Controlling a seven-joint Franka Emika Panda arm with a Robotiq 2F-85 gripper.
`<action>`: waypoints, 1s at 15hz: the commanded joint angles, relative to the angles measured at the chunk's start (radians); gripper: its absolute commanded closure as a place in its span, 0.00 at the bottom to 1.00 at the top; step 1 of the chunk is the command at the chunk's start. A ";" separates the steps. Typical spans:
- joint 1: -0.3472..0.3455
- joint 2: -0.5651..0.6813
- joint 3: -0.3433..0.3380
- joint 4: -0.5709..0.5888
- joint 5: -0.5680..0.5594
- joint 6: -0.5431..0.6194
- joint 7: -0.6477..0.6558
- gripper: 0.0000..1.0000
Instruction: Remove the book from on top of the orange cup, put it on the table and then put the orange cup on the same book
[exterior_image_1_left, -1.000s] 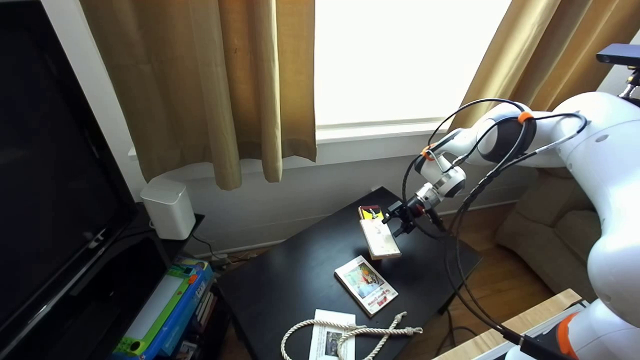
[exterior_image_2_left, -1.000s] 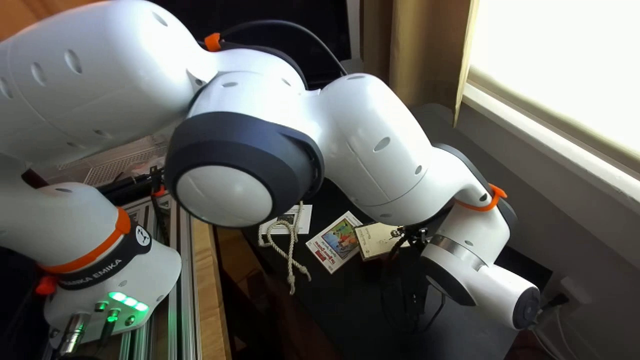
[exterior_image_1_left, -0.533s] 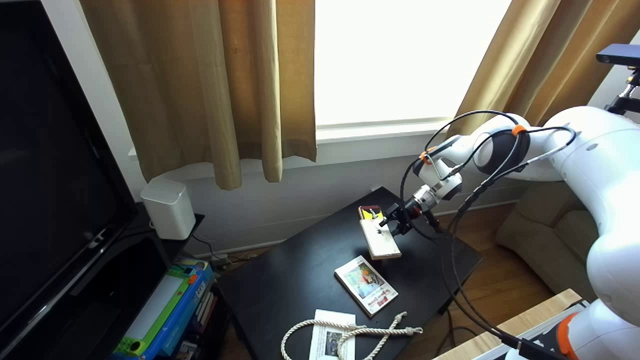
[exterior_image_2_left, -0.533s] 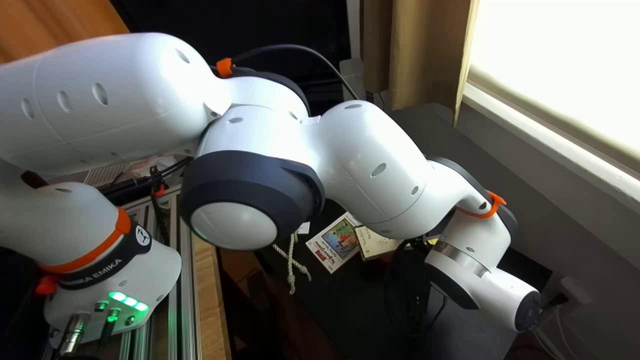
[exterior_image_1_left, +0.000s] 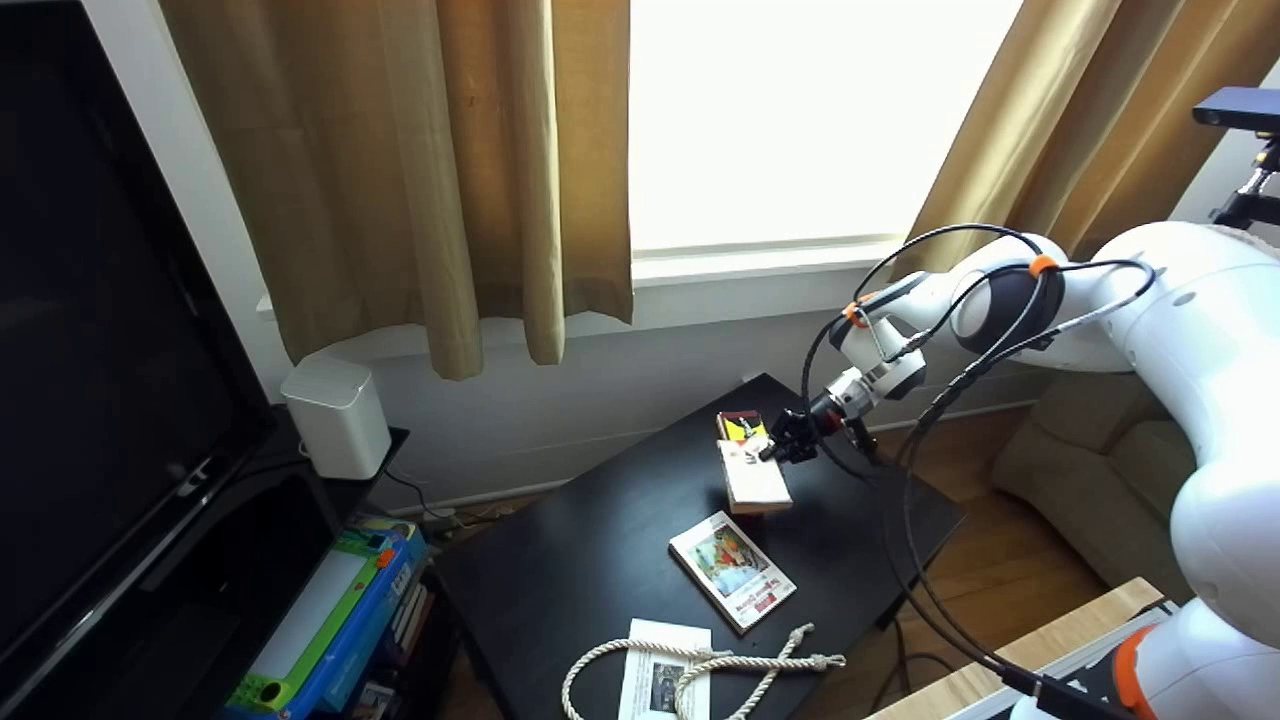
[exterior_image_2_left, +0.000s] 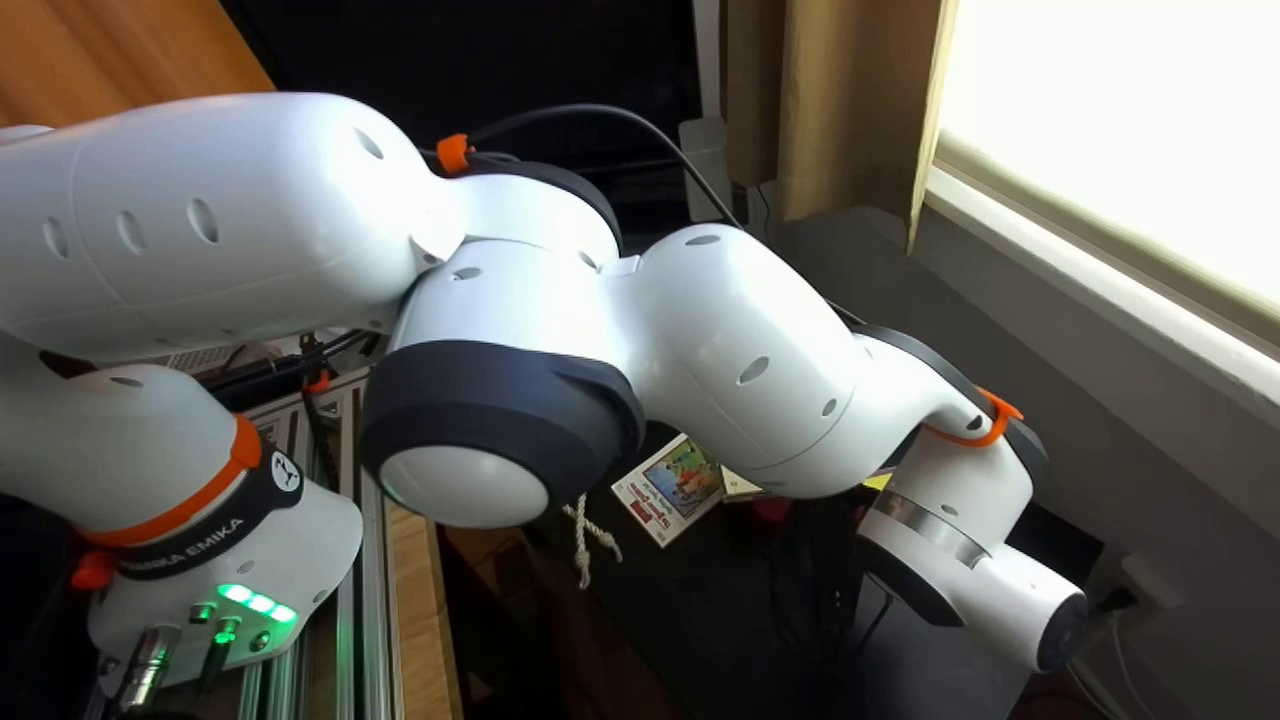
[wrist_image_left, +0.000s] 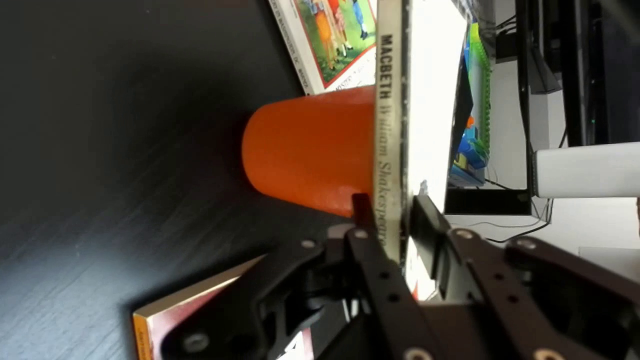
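Your gripper (wrist_image_left: 392, 210) has the book (wrist_image_left: 391, 100) pinched by its long side: in the wrist view one of the fingers (wrist_image_left: 427, 220) lies on the top cover and its mate against the underside. The orange cup (wrist_image_left: 310, 150) stands right beneath the book; you cannot tell from these views whether the cup bears its weight. Both are toward the corner of the table (exterior_image_1_left: 560, 560) at the wall (exterior_image_1_left: 600, 400). Nearer that corner a yellow-and-black book (exterior_image_1_left: 742, 427) lies flat, part hidden by the one you hold. Just beside the cup, toward the table's middle, lies a paperback (exterior_image_1_left: 732, 572) with a picture cover; past it a rope (exterior_image_1_left: 765, 662) loops across a white leaflet (exterior_image_1_left: 660, 672), its knotted ends by the edge nearest the robot's base (exterior_image_2_left: 240, 560).

Off the wall-side edge you have the window (exterior_image_1_left: 800, 120) and tan curtains (exterior_image_1_left: 400, 150). A television (exterior_image_1_left: 100, 330) and a white box (exterior_image_1_left: 340, 420) stand past one corner, a sofa (exterior_image_1_left: 1120, 460) past the corner across from it.

Your arm (exterior_image_1_left: 1230, 420) reaches over the sofa-side corner, bent high in the middle, with the wrist low and the gripper slanting in toward the book. In an exterior view the arm (exterior_image_2_left: 740, 340) covers most of the book.
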 joint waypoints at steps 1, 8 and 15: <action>-0.028 0.025 0.024 0.035 -0.019 -0.036 0.012 0.96; -0.041 0.010 0.034 0.015 -0.011 -0.060 -0.010 0.96; -0.073 0.009 0.052 0.009 -0.001 -0.110 -0.066 0.96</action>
